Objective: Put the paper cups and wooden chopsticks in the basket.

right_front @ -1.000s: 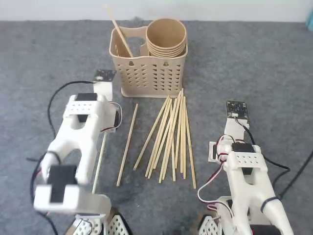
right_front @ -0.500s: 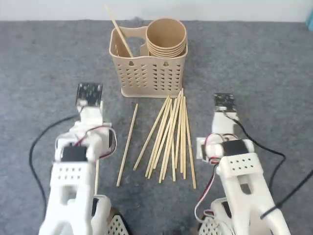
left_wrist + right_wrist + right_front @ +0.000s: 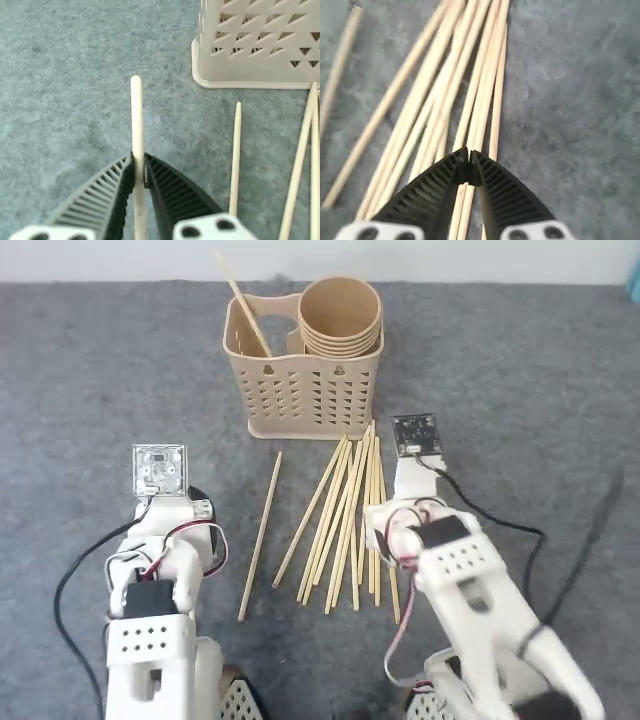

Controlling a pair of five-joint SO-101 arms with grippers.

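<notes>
While left jaws pinch chopstick (image 3: 135, 130) | right jaws meet over chopstick pile (image 3: 470, 75)

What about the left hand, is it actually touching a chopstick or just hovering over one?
Touching. The left wrist view shows the left hand closed on one chopstick, both black fingers pressed against its sides with no gap.
</notes>
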